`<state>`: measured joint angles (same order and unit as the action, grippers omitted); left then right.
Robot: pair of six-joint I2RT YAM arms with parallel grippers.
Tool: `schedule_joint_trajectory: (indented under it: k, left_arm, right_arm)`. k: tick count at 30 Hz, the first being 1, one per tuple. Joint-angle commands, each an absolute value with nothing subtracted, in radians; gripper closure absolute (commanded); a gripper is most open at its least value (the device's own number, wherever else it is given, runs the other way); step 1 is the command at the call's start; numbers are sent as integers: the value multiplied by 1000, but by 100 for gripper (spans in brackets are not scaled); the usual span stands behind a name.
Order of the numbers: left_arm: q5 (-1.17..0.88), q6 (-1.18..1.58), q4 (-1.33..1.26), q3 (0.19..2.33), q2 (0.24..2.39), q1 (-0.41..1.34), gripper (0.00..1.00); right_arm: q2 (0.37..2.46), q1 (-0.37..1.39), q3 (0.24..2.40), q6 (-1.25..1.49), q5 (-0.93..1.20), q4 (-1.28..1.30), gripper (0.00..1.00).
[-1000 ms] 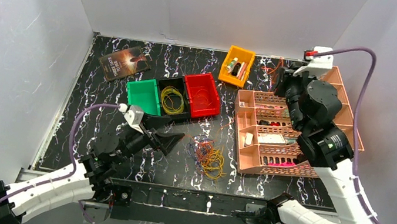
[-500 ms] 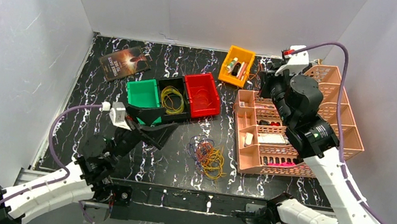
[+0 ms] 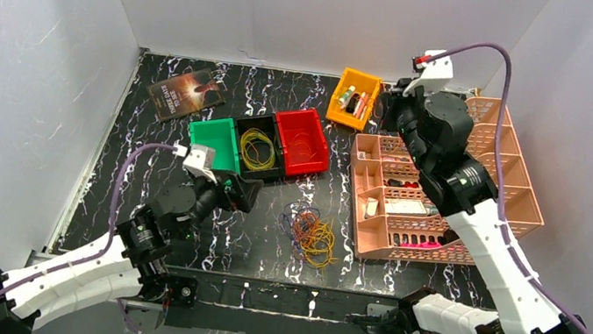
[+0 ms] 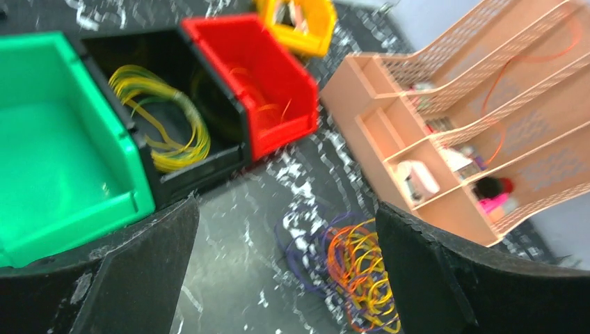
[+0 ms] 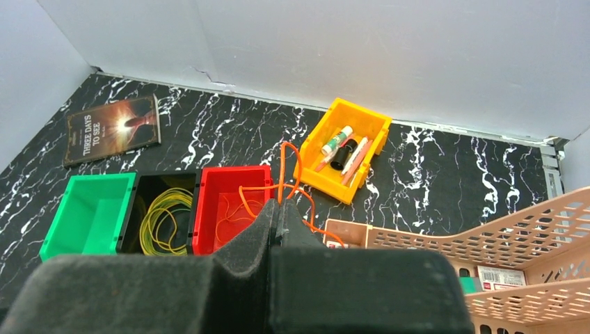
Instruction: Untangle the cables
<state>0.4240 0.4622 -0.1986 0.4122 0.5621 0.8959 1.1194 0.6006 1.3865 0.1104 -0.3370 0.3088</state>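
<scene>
The cables [image 3: 311, 233] lie as a tangle of orange, yellow and purple loops on the black marbled table, in front of the bins. In the left wrist view the tangle [image 4: 358, 268] lies between my open fingers, nearer the right one. My left gripper [image 3: 237, 195] is open and empty, left of the tangle and in front of the black bin. My right gripper [image 3: 384, 109] hovers high at the back beside the yellow bin. It is shut on a thin orange cable [image 5: 286, 165] that loops up from its fingertips [image 5: 278, 206].
A green bin [image 3: 215, 142], a black bin [image 3: 256, 150] with yellow cable and a red bin [image 3: 301, 139] with orange cable stand in a row. A yellow bin [image 3: 354, 98] of small items, a pink organizer tray [image 3: 449, 190] and a book [image 3: 186, 93] lie around them.
My right gripper has moved left with the orange cable, from over the pink tray to beside the yellow bin. My left gripper has drawn back left, away from the tangle.
</scene>
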Motion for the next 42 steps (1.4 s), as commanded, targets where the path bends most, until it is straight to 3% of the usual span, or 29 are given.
schedule_joint_trajectory:
  k: [1, 3, 4, 5, 6, 16, 22, 32, 35, 42]
  left_arm:
    - [477, 525, -61, 440, 627, 893, 2]
    - [484, 560, -25, 446, 670, 893, 2]
    - [486, 572, 1, 452, 689, 893, 2]
    - [483, 579, 13, 456, 702, 893, 2]
    - [479, 587, 21, 457, 713, 893, 2]
    - [499, 591, 13, 433, 707, 893, 2]
    - [513, 574, 20, 438, 704, 894, 2]
    - [487, 569, -2, 449, 766, 893, 2]
    - [469, 566, 29, 486, 809, 893, 2]
    - [485, 562, 43, 481, 787, 893, 2]
  right_arm:
    - [1173, 601, 1454, 119, -335, 253, 100]
    - [1205, 601, 1473, 119, -335, 253, 100]
    - [1221, 600, 1483, 59, -168, 127, 52]
    - [1236, 601, 1493, 140, -141, 56, 97]
    - [1252, 601, 1505, 150, -134, 39, 100]
    - [1410, 601, 1644, 150, -86, 5, 100]
    - [1400, 601, 1614, 156, -122, 137, 100]
    - [1343, 601, 1441, 133, -209, 503, 64]
    - [1452, 601, 1395, 146, -208, 573, 54]
    - [1695, 600, 1392, 140, -202, 520, 43]
